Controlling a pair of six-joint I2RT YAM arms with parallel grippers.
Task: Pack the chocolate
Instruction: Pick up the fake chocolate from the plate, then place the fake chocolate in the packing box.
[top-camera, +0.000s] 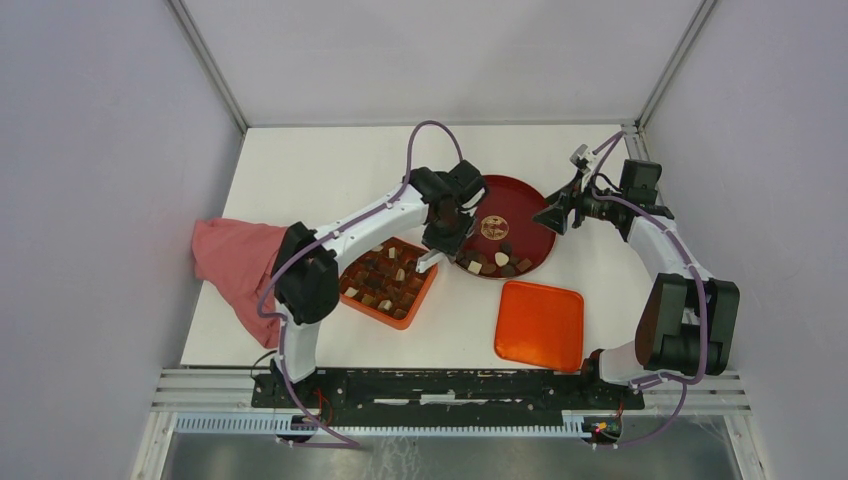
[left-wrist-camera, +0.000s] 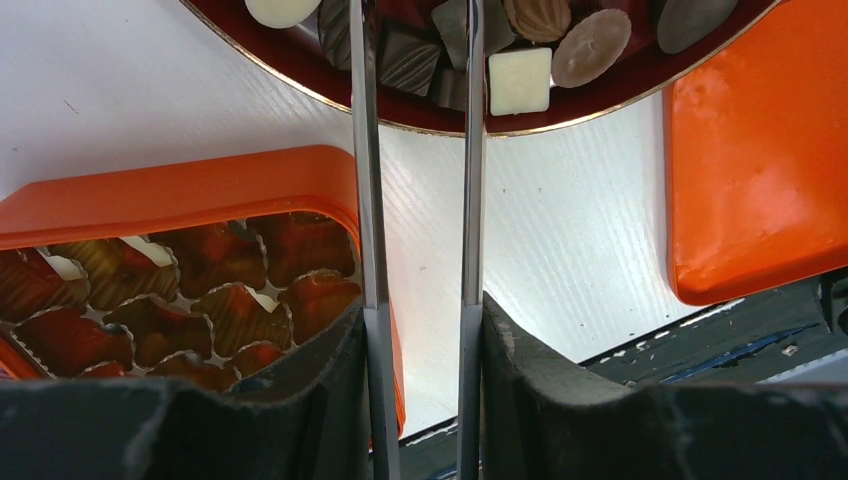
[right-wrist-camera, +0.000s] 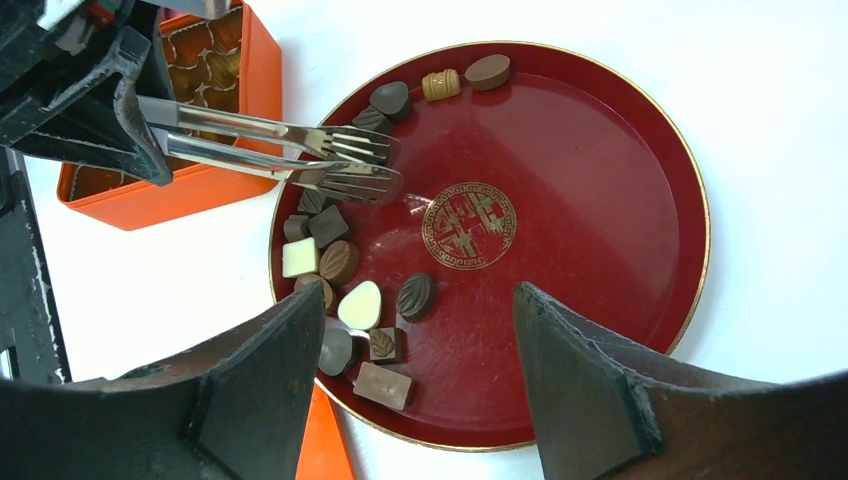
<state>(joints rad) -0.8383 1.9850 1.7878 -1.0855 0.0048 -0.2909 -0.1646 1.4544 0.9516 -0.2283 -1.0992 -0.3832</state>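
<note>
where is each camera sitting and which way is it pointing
top: above and behind the arms, looking down on the table; both arms show.
left wrist: on the left gripper, looking along its tongs to the plate rim; own fingers show.
right wrist: on the right gripper, looking down at the chocolate on the plate; own open fingers show.
shared: both wrist views catch plate, tongs and box.

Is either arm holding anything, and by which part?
The right gripper holds nothing, jaws open. The left gripper has fork tines straddling a dark chocolate on the plate; whether they grip it cannot be told.
</note>
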